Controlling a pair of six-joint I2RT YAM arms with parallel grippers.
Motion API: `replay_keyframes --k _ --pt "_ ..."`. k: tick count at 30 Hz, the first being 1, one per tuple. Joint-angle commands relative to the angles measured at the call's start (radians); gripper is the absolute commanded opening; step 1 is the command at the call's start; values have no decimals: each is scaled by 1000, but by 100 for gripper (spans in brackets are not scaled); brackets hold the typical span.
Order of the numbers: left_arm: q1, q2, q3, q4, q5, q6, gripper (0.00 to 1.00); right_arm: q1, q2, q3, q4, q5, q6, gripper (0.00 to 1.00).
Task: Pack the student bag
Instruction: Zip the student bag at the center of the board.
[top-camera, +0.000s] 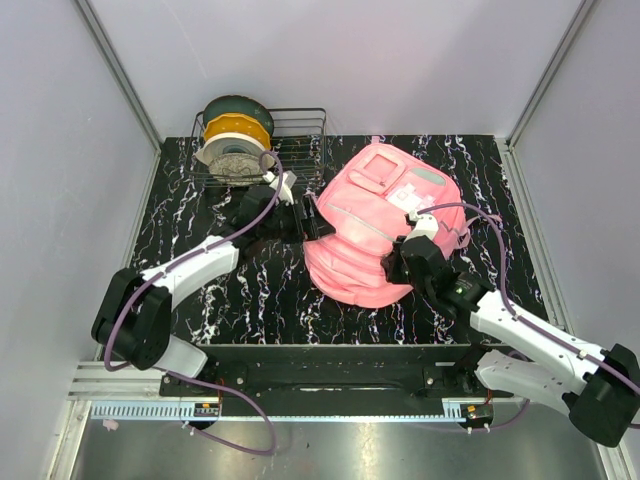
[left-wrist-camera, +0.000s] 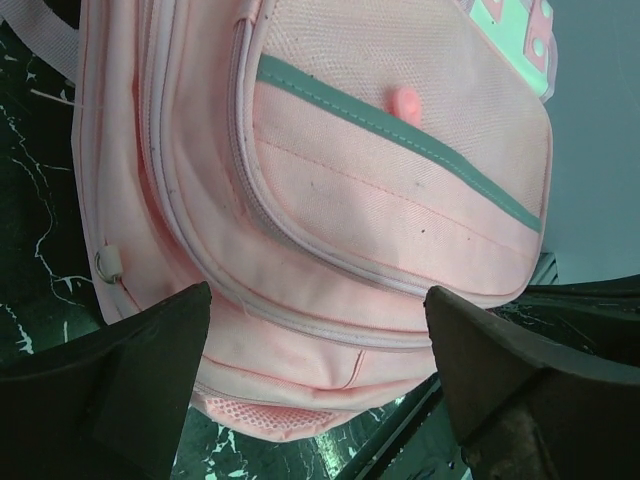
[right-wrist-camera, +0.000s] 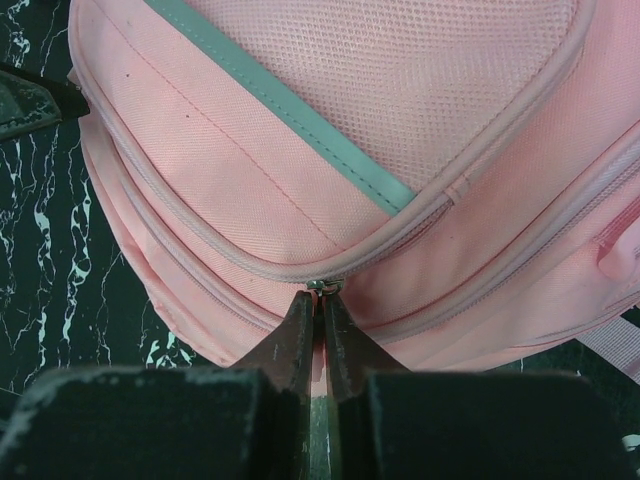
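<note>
Bag (top-camera: 375, 230) lies on table (top-camera: 250, 290), rt of centre. Your R claw (right-wrist-camera: 322, 300) pinched tight on zip pull (right-wrist-camera: 325, 285); L claw (left-wrist-camera: 315, 295) gapes beside bag. Brace w/ L, drag zip along seam slowly.

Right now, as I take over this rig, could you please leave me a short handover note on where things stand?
Left gripper: open, holding nothing, facing the student bag from its left side.
Right gripper: shut on a zipper pull at the bag's near edge.
Bag: lying front up on the black marbled table; a wire dish rack with plates stands at the back left.
Done: pull pinched; the zippers in view are closed.
Left: unzip, load the bag, zip it shut.
</note>
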Motion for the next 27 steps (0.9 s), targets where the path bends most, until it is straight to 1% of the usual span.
replay_keyframes --k 1,5,9,12,14,17,18,20,21,24,25,27 --pt "-2 -36 -23 29 -7 -1 93 5 7 36 63 -8 2 0" --pt "-5 -22 -24 168 29 -57 93 5 10 37 68 -18 2 0" --pt "-5 -10 25 213 29 -57 93 5 2 36 65 -26 2 0" --pt "-5 1 62 192 6 -41 93 5 -12 28 60 -22 8 0" --pt "-4 19 98 114 -14 -20 93 5 -24 20 59 -12 14 0" --pt "-2 63 137 100 -20 3 91 5 -28 16 62 -11 14 0" --pt "2 98 152 103 -5 5 80 5 -30 20 63 -12 11 0" --pt "7 148 164 127 30 -1 71 5 -27 23 60 -14 3 0" --pt "9 165 175 133 42 -9 62 5 -30 26 57 -15 0 0" --pt "7 221 197 163 93 -33 57 5 -41 25 57 -17 -6 0" --pt "7 229 198 173 102 -40 51 5 -44 23 56 -18 -7 0" --pt "7 241 201 196 114 -55 45 5 -47 22 56 -21 -12 0"
